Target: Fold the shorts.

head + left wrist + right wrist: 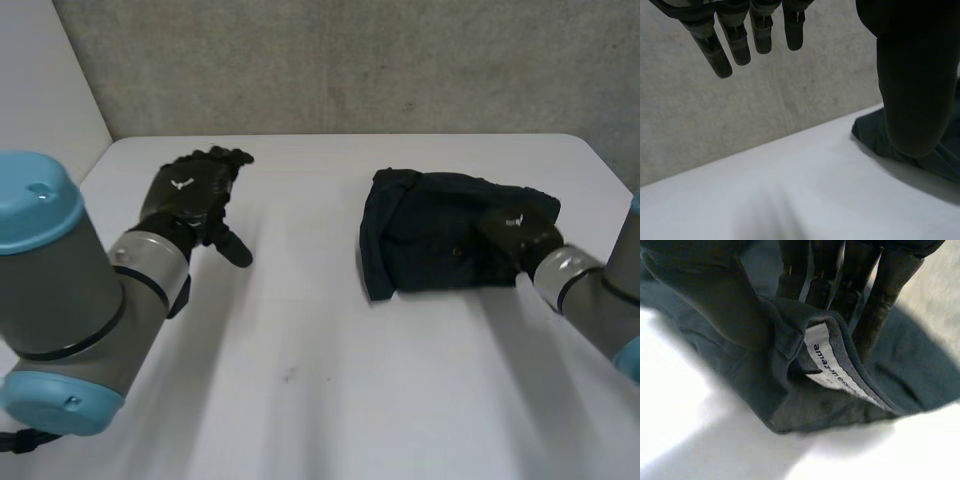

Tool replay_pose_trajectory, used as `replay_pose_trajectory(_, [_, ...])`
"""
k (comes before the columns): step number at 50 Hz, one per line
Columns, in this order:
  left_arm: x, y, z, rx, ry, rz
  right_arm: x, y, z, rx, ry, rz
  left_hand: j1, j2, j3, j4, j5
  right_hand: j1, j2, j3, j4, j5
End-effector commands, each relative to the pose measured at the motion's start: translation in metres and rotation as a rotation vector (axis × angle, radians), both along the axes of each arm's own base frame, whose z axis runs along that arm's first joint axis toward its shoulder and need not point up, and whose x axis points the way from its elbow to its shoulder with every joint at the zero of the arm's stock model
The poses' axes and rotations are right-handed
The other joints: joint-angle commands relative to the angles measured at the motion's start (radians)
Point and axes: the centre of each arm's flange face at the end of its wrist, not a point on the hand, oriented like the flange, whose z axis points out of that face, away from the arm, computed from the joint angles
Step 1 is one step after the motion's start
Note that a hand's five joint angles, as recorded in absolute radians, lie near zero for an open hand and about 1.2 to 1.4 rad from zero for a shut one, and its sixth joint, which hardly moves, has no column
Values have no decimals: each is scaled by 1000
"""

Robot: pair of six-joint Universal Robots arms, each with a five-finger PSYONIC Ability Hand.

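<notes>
Shorts of dark navy cloth [440, 235] on white bench [320, 340]: right hand [515, 230] fingers [879, 297] pinch their waistband edge; left hand [190, 195] well apart, straight-fingered, empty.

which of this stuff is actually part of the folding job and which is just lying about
Part of the job:
- shorts, dark, bunched on the table
- right hand, pinching the shorts' edge near the label
- left hand, open, held apart from the shorts

Just there:
- white table
- grey wall behind
</notes>
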Motion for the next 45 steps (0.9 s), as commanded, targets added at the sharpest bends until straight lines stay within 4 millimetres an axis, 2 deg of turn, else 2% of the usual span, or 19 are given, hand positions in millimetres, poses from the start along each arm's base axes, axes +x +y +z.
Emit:
replay_pose_trajectory(1, [-21,-9,-38,105,-5,-57,34,41,95,-170,-57,122,92,91,85,93,72,441,231,225,212,265])
replay_pose_trajectory(2, [-27,-10,-48,142,14,-66,40,50,109,-198,-73,143,92,91,85,93,72,441,231,225,212,265])
replay_pose_trajectory(5, [-35,-12,-60,196,62,-71,43,61,131,-255,-94,161,92,91,85,93,72,441,231,225,212,265])
replay_pose_trajectory(6, [-42,-13,-65,233,106,-75,48,73,147,-298,-110,187,92,91,85,93,72,441,231,225,212,265])
replay_pose_trajectory(8, [-48,-13,-72,295,156,-80,58,89,160,-334,-128,230,92,91,85,93,72,441,231,225,212,265])
replay_pose_trajectory(10, [-53,-13,-72,358,209,-95,67,103,168,-355,-142,266,92,91,85,93,72,441,231,225,212,265])
replay_pose_trajectory(13, [-58,-14,-73,426,264,-115,71,112,174,-373,-152,288,92,91,85,93,72,441,231,225,212,265])
replay_pose_trajectory(18, [-70,-17,-91,566,360,-138,76,136,188,-396,-175,335,100,100,94,101,80,441,231,225,212,265])
replay_pose_trajectory(23, [-83,-18,-98,594,397,-154,81,154,189,-376,-179,373,100,100,94,101,80,441,231,225,212,265])
replay_pose_trajectory(25, [-87,-17,-98,596,404,-160,81,155,187,-369,-175,368,115,115,109,116,95,441,231,225,212,265])
replay_pose_trajectory(27, [-89,-17,-97,598,419,-162,80,155,185,-363,-171,356,273,272,266,274,253,441,231,225,212,265])
replay_pose_trajectory(29, [-89,-17,-97,599,423,-158,79,154,183,-356,-167,347,531,530,524,532,511,441,231,225,212,265])
replay_pose_trajectory(30, [-87,-18,-96,597,424,-147,78,151,180,-349,-160,331,884,883,877,885,864,441,231,225,212,265])
replay_pose_trajectory(33, [-84,-19,-94,587,422,-119,75,150,175,-338,-149,315,1197,1197,1191,1198,1177,441,231,225,212,265])
replay_pose_trajectory(36, [-74,-26,-82,546,417,-59,73,143,171,-329,-145,292,1198,1198,1192,1199,1178,441,231,225,212,265])
replay_pose_trajectory(37, [-64,-34,-66,511,427,-32,68,136,171,-331,-140,264,1198,1198,1192,1199,1178,441,231,225,212,265])
replay_pose_trajectory(41, [-31,-51,-26,420,374,10,45,104,166,-322,-111,155,1198,1198,1192,1199,1178,441,231,225,212,265])
replay_pose_trajectory(44, [-17,-52,-8,367,310,10,37,89,158,-299,-97,116,1198,1198,1192,1199,1178,441,231,225,212,265])
replay_pose_trajectory(45, [-9,-52,3,333,272,8,35,80,149,-272,-89,101,1198,1198,1192,1199,1178,441,231,225,212,265])
